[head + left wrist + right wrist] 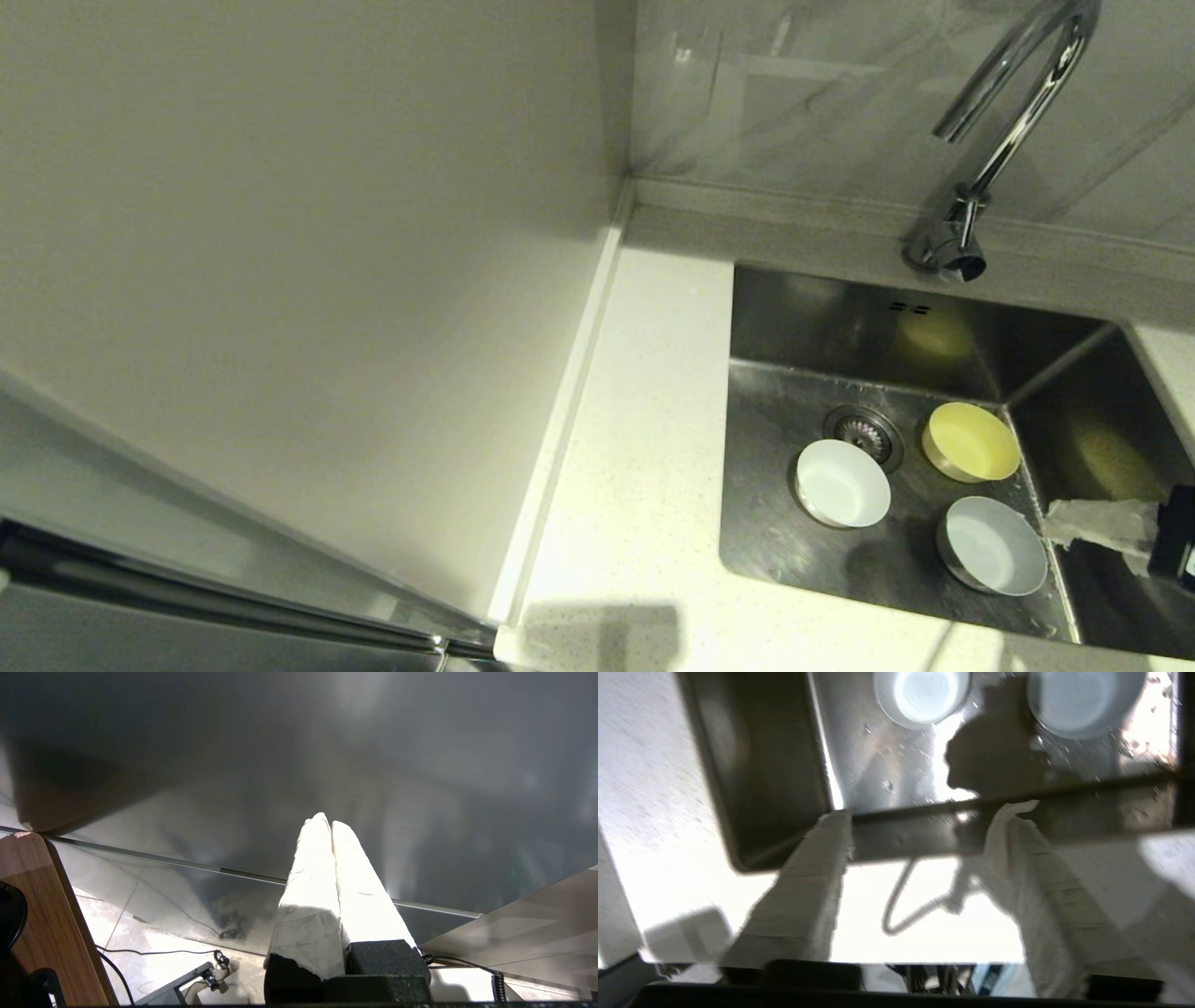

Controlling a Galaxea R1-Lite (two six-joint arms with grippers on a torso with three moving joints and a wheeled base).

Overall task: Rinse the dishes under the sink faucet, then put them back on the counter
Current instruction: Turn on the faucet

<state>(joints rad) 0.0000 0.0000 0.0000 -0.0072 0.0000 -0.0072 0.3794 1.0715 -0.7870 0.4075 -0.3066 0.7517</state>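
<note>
Right gripper [924, 844]: jaws apart, nothing between them; white-wrapped fingers [803, 896] poised over the counter [924, 914] at the near rim of the sink [896, 835]. In the head view only a wrapped fingertip shows, at the sink's right edge [1092, 523].

Left gripper [331, 830]: jaws pressed together, holding nothing; parked away from the sink, pointing at a plain grey panel [299, 742].

Sink [812, 551]: stainless basin set into the counter [635, 485]; round drain strainer [864, 431] in its floor.

Dishes, all three in the basin, ahead of the right jaws:
- white bowl [995, 545], nearest the right fingertip, just beside the basin's right wall; seen beyond the jaws in the right wrist view [920, 695]
- second white bowl [842, 483], further off, touching or just overlapping the strainer's rim; also beyond the jaws [1083, 700]
- yellow bowl [971, 441], furthest from the jaws, toward the back right corner

Faucet [1008, 121]: chrome gooseneck behind the basin, well beyond the right jaws; spout over the back of the sink
</note>
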